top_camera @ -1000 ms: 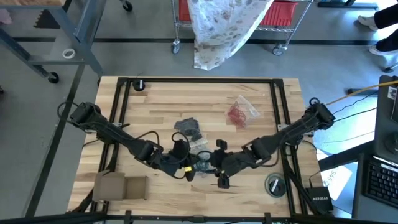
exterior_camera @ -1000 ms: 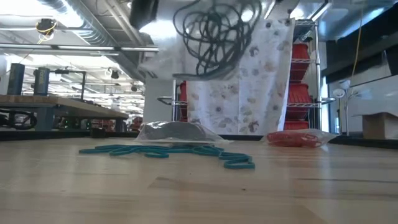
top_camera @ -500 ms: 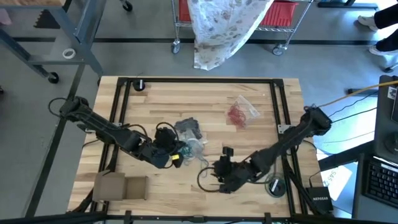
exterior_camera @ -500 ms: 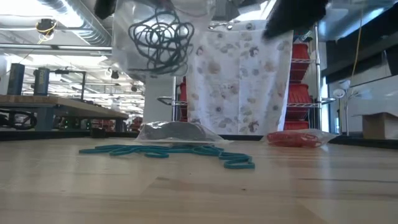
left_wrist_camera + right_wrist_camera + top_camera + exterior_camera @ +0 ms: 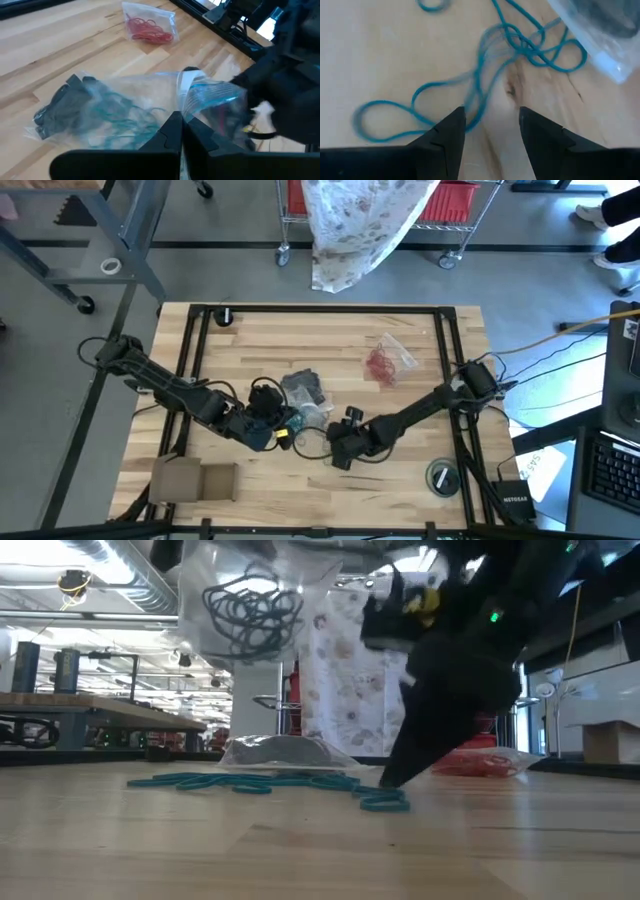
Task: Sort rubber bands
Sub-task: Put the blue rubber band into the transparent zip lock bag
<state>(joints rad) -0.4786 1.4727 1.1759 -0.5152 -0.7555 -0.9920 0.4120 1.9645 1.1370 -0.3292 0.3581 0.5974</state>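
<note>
High view: wooden table (image 5: 250, 350); right gripper (image 5: 338, 452) low, left gripper (image 5: 283, 426) just beside it. A router's label beyond the table edge is too small to be sure of.
Low view: teal rubber bands (image 5: 270, 782) under right gripper; clear bag (image 5: 250, 600) raised.
Left wrist: left gripper (image 5: 181, 131) pinched on that bag.
Right wrist: fingers (image 5: 447, 135) spread, empty, bands between.

right gripper (image 5: 392, 783) now lowered with fingers spread over the teal rubber bands (image 5: 270, 783) on the table, in from the front edge, left gripper (image 5: 283, 430) pulled back leftward, raised clear bag (image 5: 250, 605) shifted left
</note>
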